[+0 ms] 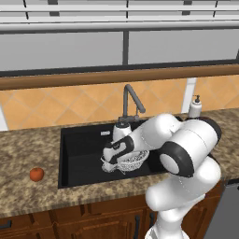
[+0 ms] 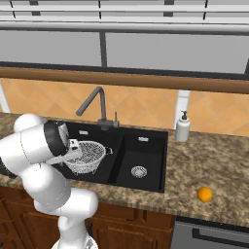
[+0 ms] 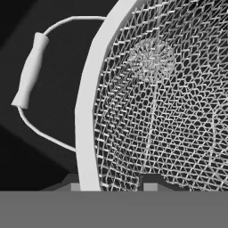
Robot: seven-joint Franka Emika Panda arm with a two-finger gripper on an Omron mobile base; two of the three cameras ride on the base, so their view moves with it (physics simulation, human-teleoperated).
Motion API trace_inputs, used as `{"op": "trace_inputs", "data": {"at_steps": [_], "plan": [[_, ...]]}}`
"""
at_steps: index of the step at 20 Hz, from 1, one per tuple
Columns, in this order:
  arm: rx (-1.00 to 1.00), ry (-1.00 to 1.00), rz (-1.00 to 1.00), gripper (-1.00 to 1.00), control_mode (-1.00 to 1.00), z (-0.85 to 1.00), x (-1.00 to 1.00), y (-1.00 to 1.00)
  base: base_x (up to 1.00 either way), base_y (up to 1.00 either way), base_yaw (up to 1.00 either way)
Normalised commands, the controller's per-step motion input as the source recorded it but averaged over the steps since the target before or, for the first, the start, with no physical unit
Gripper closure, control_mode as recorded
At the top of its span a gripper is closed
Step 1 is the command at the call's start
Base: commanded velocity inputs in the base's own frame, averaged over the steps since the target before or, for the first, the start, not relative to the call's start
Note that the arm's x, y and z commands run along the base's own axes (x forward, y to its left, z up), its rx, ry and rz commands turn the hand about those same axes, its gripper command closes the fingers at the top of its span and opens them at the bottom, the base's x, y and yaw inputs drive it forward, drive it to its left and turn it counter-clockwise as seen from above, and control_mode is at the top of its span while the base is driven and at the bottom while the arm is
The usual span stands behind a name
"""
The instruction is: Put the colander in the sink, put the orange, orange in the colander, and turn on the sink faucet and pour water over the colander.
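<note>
The white wire-mesh colander (image 2: 88,155) hangs tilted over the large basin of the black sink (image 2: 146,163); whether it touches the basin floor is unclear. My gripper (image 3: 110,183) is shut on the colander's rim (image 3: 87,116), one fingertip (image 3: 71,182) outside the rim and the other inside the mesh. From the left, the colander (image 1: 134,161) is partly hidden behind my hand (image 1: 112,158). A reddish orange (image 1: 36,174) lies on the counter left of the sink (image 1: 79,154). A yellower orange (image 2: 204,194) lies on the counter right of it. The dark faucet (image 1: 130,100) stands behind the basins, with no water running.
A white soap bottle (image 2: 183,127) stands at the sink's back right corner. The smaller basin holds a silver drain (image 2: 139,171). A tiled backsplash and a wooden ledge run behind the granite counter (image 1: 28,154). My arm's bulky elbow (image 1: 186,149) hangs over the counter's front edge.
</note>
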Motion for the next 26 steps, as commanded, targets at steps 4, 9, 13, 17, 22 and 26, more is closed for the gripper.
{"op": "trace_inputs", "data": {"at_steps": [4, 9, 13, 17, 22, 26], "plan": [[0.00, 0.00, -0.14, 1.00, -1.00, -0.33, 0.24, 0.00, 0.00, 0.00, 0.00], [0.00, 0.00, -0.05, 1.00, -1.00, -0.25, 0.38, 0.00, 0.00, 0.00, 0.00], [0.00, 0.00, 0.03, 1.00, -1.00, -0.28, 0.33, 0.00, 0.00, 0.00, 0.00], [0.00, 0.00, 0.15, 1.00, -1.00, -0.34, 0.31, -0.12, 0.00, 0.00, 0.00], [0.00, 0.00, 0.16, 1.00, -1.00, -0.36, 0.15, -0.26, 0.00, 0.00, 0.00], [0.00, -0.03, 0.05, 1.00, -1.00, -0.27, 0.00, -0.43, 0.00, 0.00, 0.00]]}}
